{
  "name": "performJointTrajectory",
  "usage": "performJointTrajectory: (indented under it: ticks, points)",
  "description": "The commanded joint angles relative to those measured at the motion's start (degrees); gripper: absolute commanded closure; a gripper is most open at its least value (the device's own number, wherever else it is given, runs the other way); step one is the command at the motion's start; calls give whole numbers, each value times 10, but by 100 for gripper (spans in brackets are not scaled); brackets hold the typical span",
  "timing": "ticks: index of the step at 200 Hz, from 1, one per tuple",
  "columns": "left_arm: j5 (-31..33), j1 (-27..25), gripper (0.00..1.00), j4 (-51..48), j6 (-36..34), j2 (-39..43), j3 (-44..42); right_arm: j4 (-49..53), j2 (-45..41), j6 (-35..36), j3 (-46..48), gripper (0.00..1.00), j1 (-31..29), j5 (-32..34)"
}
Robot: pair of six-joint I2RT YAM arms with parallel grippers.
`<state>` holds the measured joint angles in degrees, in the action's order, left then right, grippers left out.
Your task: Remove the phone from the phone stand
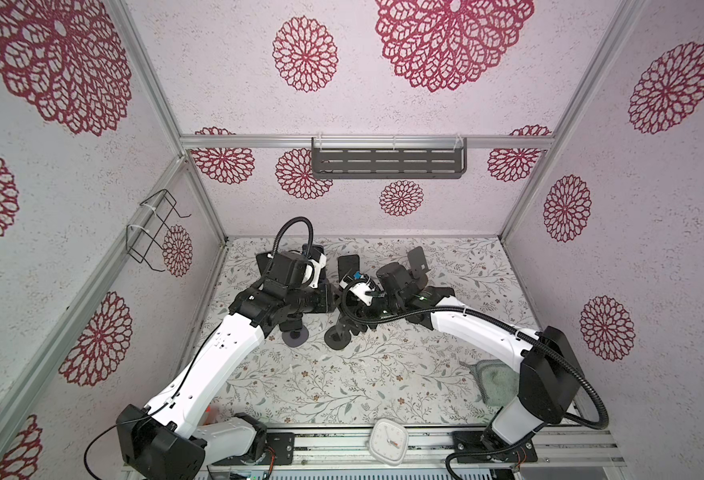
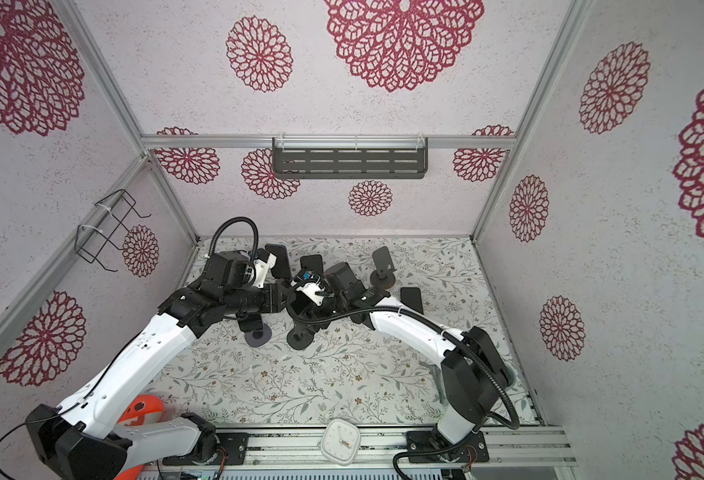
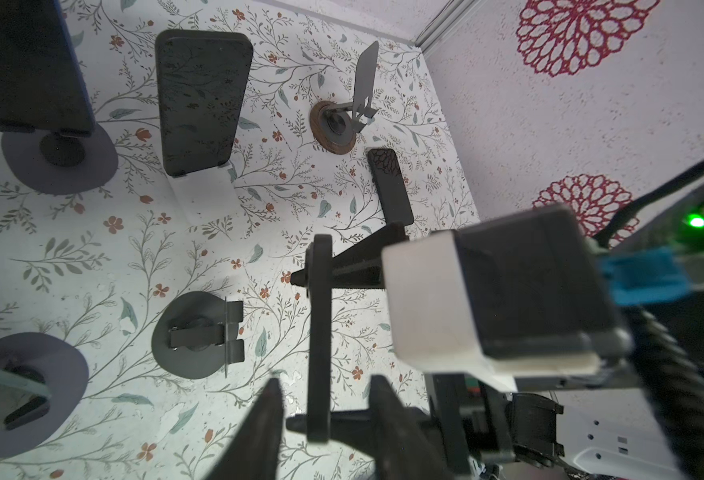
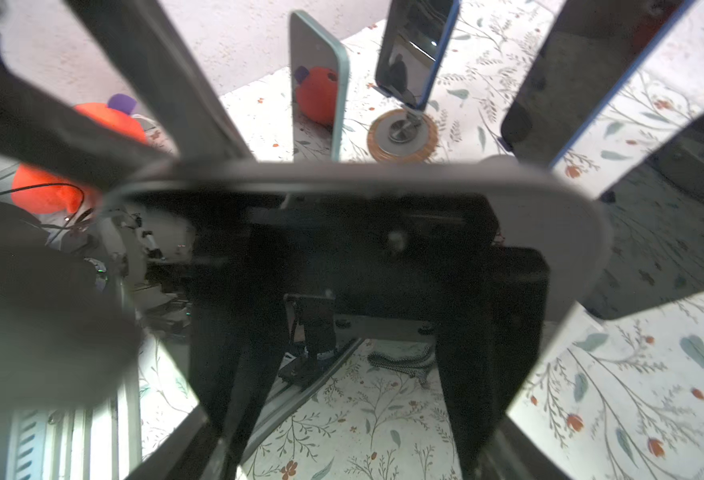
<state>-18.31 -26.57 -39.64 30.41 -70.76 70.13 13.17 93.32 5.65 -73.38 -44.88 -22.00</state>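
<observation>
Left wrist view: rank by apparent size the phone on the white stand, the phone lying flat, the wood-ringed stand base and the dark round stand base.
1. phone on the white stand
2. dark round base
3. phone lying flat and wood-ringed base: about alike, not ranked. Both sit farther from the camera.

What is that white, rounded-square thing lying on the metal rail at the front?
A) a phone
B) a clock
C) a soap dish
B: the clock shows a dial with tick marks and an orange hand, and it rests on the rail.
</observation>
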Motion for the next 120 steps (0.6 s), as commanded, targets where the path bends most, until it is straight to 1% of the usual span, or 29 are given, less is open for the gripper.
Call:
performJointTrajectory:
  ticks: [1, 20, 37, 46, 63, 74, 90, 105, 111, 120]
  points:
    - [17, 6, 36, 19, 0, 23, -9, -19, -18, -45, -12, 42, 15, 24]
    - [29, 11, 22, 19, -3, 31, -13, -15, -27, -64, -1, 45, 30, 36]
    - [42, 18, 17, 17, -9, 44, -17, -4, -42, -84, 12, 48, 49, 60]
    - [49, 25, 16, 16, -11, 52, -21, 3, -52, -102, 20, 51, 64, 71]
    - [61, 37, 15, 19, -17, 66, -30, 32, -62, -149, 26, 57, 94, 112]
    - [79, 41, 15, 20, -22, 74, -35, 71, -59, -178, 15, 62, 113, 164]
    - [96, 44, 15, 18, -34, 85, -41, 134, -54, -209, 0, 66, 133, 227]
    - [102, 45, 14, 4, -49, 94, -37, 172, -57, -227, 2, 78, 146, 284]
    - [105, 46, 14, -4, -57, 95, -33, 182, -59, -234, 5, 85, 151, 291]
    - [110, 50, 14, -19, -72, 96, -26, 195, -61, -247, 10, 100, 163, 289]
